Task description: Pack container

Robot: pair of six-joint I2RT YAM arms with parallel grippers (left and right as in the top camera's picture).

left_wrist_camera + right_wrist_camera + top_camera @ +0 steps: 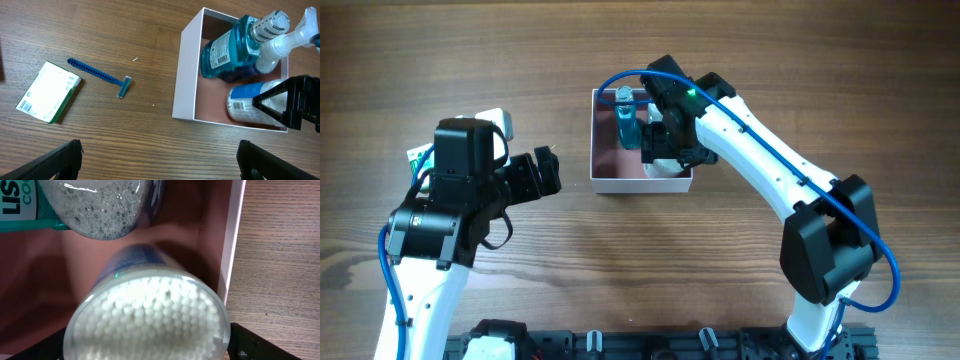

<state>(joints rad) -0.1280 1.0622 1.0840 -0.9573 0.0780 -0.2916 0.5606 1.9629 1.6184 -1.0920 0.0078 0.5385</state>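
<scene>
The container (640, 186) is a square white box with a pink inside, at the table's middle; it also shows in the left wrist view (187, 70) and the right wrist view (231, 245). In it are a teal mouthwash bottle (225, 50), a clear spray bottle (280, 42) and a jar of cotton swabs (245, 100), which stands upright. My right gripper (660, 150) reaches into the box and is shut on the cotton swab jar (150, 315). My left gripper (548, 172) is open and empty, over bare table left of the box (160, 160).
A blue razor (100, 76) lies on the table left of the box. A green-and-white packet (49, 91) lies further left, also seen under my left arm in the overhead view (417, 155). The table is brown wood.
</scene>
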